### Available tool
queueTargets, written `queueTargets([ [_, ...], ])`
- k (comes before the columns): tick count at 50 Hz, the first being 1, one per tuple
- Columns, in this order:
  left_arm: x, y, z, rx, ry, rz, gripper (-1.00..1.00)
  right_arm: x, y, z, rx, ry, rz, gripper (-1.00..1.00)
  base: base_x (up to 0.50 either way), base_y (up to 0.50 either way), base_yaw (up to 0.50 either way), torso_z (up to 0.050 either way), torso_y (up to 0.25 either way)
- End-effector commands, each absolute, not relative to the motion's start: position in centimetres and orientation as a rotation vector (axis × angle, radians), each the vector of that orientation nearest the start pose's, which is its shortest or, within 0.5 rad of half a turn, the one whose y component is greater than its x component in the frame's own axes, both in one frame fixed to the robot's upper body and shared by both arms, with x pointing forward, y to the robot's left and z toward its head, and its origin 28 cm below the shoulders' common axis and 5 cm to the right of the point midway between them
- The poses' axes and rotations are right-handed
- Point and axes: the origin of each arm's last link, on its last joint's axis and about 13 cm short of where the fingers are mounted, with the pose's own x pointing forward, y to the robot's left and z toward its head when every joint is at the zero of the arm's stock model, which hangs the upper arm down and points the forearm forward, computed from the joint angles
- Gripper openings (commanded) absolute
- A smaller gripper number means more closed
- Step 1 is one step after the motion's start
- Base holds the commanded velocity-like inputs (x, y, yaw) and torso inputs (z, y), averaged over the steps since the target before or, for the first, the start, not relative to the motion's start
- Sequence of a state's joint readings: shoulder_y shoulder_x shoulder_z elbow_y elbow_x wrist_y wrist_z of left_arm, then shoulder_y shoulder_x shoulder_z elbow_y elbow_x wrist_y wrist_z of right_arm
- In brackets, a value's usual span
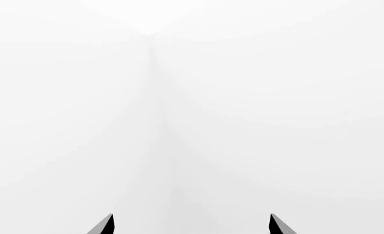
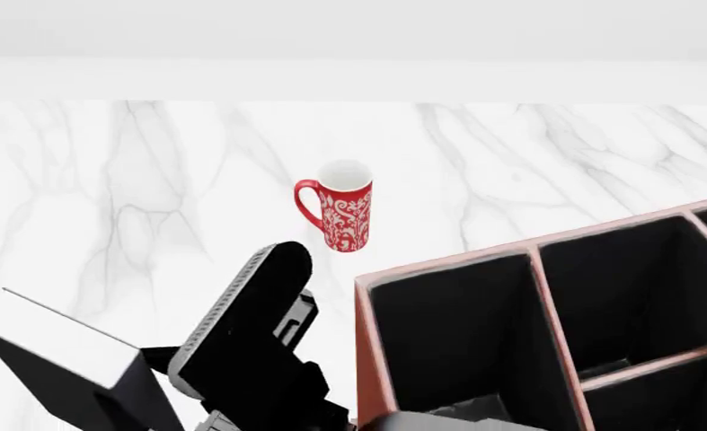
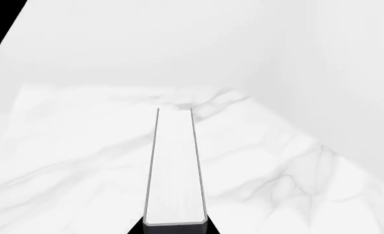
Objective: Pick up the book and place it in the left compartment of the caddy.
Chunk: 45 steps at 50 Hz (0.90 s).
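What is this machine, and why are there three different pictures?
It is a pretend robot inside a computer, with two arms that end in pinchers. One picture looks down from its head: a marble table, a red patterned mug, a reddish-brown caddy and a black arm. The other two come from cameras near each pincher. The right one shows the book, white pages up, apparently gripped. The left gripper is open, facing blank white walls.

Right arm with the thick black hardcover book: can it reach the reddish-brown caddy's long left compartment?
Probably yes. The long black-lined compartment is open-topped and looks empty, and the book is up off the white marble table. It must clear the caddy's near wall first.
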<state>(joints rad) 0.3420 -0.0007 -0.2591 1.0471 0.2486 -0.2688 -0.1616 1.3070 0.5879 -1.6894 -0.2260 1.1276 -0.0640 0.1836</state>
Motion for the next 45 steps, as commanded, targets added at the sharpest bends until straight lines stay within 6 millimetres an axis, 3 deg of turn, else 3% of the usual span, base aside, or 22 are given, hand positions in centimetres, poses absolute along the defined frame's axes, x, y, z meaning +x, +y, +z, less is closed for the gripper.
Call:
queueTargets([
  [1, 10.4, 25.2, 15.7, 0.327, -0.442, 0.494, 1.00, 26.8, -4.2, 19.1, -0.189, -0.103, 1.031, -1.00, 0.00, 0.00, 0.00, 0.000, 0.000],
  [19, 10.4, 25.2, 15.7, 0.330, -0.444, 0.495, 1.00, 26.5, -5.1, 22.3, -0.165, -0.214, 0.826, -1.00, 0.00, 0.00, 0.00, 0.000, 0.001],
  [45, 10.4, 25.2, 15.7, 0.325, -0.444, 0.493, 1.00, 21.1, -7.0, 27.6, -0.118, -0.383, 0.712, -1.00, 0.00, 0.00, 0.00, 0.000, 0.002],
])
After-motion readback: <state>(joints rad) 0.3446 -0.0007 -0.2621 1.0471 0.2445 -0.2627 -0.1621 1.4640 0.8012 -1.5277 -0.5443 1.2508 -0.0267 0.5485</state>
